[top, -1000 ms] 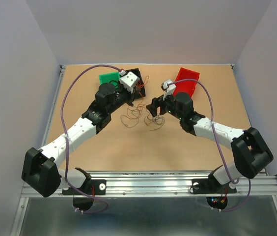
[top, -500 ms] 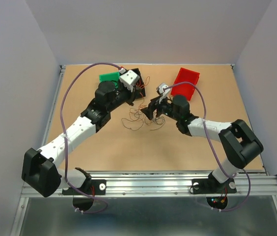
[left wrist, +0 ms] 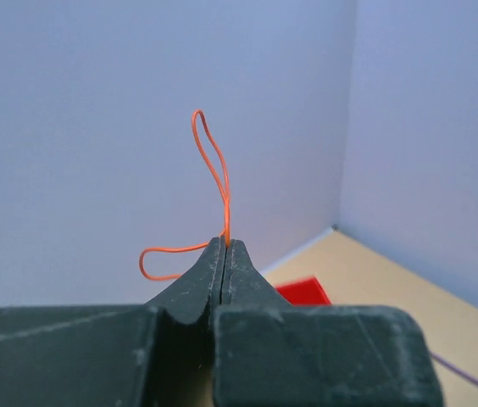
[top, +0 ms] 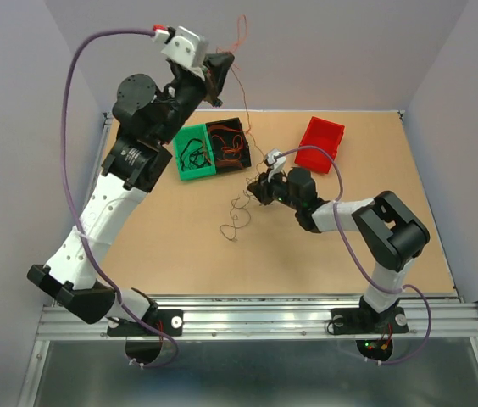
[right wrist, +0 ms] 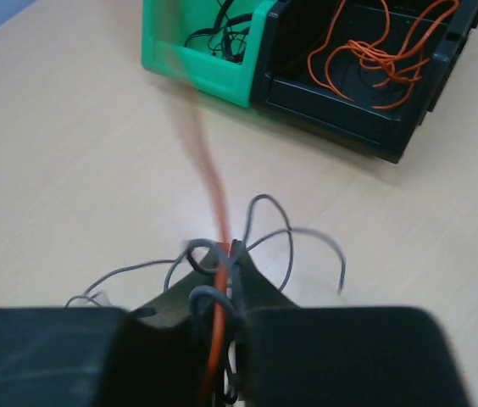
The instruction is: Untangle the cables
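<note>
Three bins are counted: a green bin [top: 178, 154], a black bin [top: 227, 124] and a red bin [top: 319, 144]. One orange cable [left wrist: 220, 176] is clamped high by the left end effector [left wrist: 225, 248]. Tangled cables [top: 236, 222] are pinched mid-counter [top: 163, 254] by the right end effector [right wrist: 232, 250], well apart from the edges.

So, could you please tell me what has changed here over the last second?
The left gripper, shut on an orange wire, rose from low over the table to high above it, drawing that wire up. The right gripper, open before, closed on the grey wires low at the table. The red bin, green bin and black bin stayed put.
</note>
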You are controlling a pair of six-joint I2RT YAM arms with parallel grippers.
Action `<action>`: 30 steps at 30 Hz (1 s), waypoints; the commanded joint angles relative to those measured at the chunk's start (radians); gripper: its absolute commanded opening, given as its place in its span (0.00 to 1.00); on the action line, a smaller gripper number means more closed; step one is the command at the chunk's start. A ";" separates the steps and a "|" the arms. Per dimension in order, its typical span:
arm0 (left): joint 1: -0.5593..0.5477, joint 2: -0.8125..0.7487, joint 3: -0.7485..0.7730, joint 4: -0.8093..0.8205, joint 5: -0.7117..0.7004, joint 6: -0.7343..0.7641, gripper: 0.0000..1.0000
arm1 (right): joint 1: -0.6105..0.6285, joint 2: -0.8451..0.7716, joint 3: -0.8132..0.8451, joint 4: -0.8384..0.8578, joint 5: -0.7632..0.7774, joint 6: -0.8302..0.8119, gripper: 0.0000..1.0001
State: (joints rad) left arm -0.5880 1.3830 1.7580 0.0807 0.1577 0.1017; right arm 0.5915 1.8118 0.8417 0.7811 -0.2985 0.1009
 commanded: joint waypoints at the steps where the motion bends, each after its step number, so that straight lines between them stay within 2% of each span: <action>1: 0.002 -0.015 0.126 0.066 -0.229 0.064 0.00 | 0.010 -0.074 -0.064 0.089 0.074 0.006 0.04; 3: 0.002 -0.018 0.133 0.097 -0.294 0.076 0.00 | 0.008 -0.098 -0.084 0.089 0.107 0.011 0.01; 7: 0.004 -0.025 0.111 0.136 -0.418 0.090 0.00 | 0.008 -0.138 -0.144 0.089 0.177 0.032 0.01; 15: 0.019 0.002 -0.041 0.212 -0.434 0.110 0.00 | 0.008 -0.275 -0.240 0.090 0.292 0.062 0.01; 20: 0.189 0.154 0.101 0.114 -0.330 -0.022 0.00 | 0.004 -0.367 -0.296 0.086 0.540 0.127 0.01; 22: 0.229 0.218 0.145 0.076 -0.300 -0.057 0.00 | -0.005 -0.385 -0.311 0.072 0.694 0.161 0.01; 25: 0.290 0.255 0.166 0.071 -0.300 -0.127 0.00 | -0.051 -0.425 -0.311 -0.057 0.942 0.324 0.01; 26: 0.309 0.258 0.147 0.076 -0.300 -0.147 0.00 | -0.074 -0.437 -0.319 -0.109 0.967 0.373 0.01; 27: 0.338 0.257 0.134 0.082 -0.290 -0.175 0.00 | -0.132 -0.468 -0.354 -0.115 0.961 0.455 0.01; 30: 0.369 0.254 0.069 0.111 -0.238 -0.224 0.00 | -0.206 -0.509 -0.407 -0.118 0.938 0.560 0.01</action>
State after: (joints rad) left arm -0.2543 1.6890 1.8511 0.1078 -0.1421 -0.0162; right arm 0.4717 1.3640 0.5056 0.6987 0.5011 0.4477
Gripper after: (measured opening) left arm 0.025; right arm 0.022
